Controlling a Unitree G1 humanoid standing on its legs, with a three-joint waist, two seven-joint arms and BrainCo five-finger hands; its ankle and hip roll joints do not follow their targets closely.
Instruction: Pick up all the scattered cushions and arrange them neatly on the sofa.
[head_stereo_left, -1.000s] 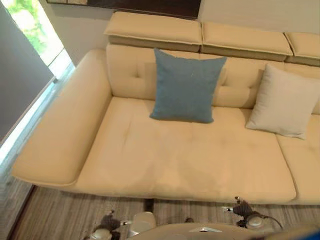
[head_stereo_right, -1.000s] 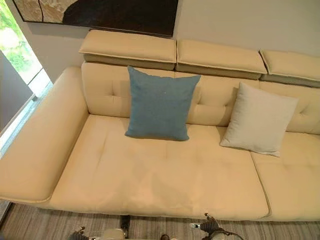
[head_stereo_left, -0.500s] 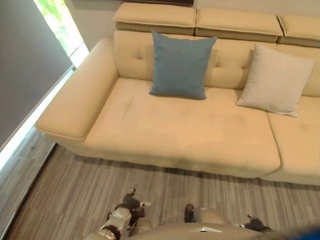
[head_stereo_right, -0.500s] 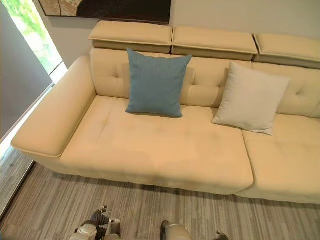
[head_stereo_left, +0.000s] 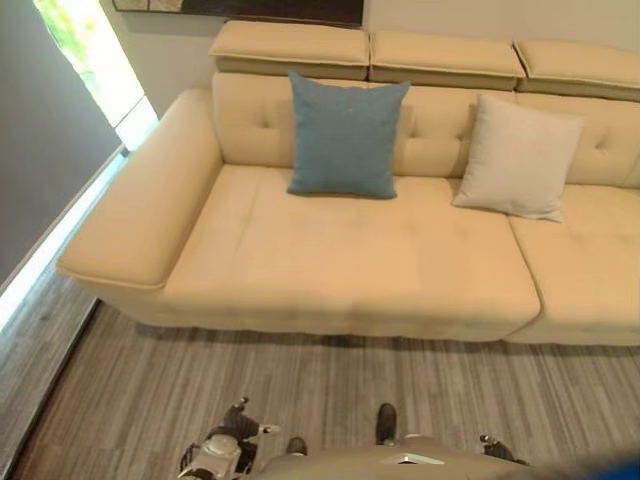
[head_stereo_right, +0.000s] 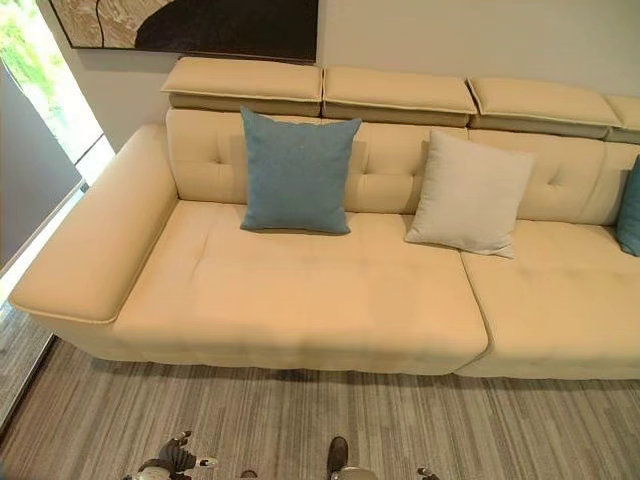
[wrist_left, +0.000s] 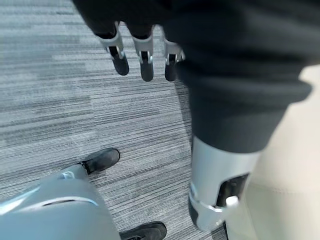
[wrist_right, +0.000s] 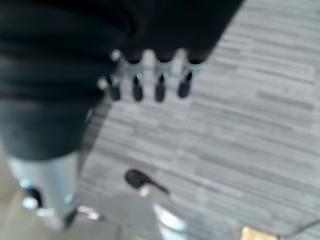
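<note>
The sofa (head_stereo_right: 300, 290) is sitting farther from the camera than it was a second ago. A wide band of striped floor (head_stereo_right: 330, 410) is showing in front of it where only a thin strip showed before; this is the whole picture shifting, the camera moving, not the furniture.

The blue cushion (head_stereo_right: 296, 172) is leaning upright against the backrest, well ahead of both hands, its lower edge resting on the seat. It is keeping the same place on the sofa as before. The cream cushion (head_stereo_right: 470, 194) is leaning against the backrest to the right of the blue one, apart from it, also where it was. A second blue cushion (head_stereo_right: 630, 208) is now coming into the right eye view at the far right edge, on the next seat section, cut off by the frame. A dark painting (head_stereo_right: 190, 25) is hanging on the wall above the headrests, more of it showing than a second ago.

The left hand (wrist_left: 142, 52) is hanging low over the floor, fingers (wrist_left: 120, 62) straight and relaxed, holding nothing. The right hand (wrist_right: 150, 82) is likewise hanging over the floor on the other side, fingers straight and spread, empty. Both hands are well short of the sofa front.
</note>
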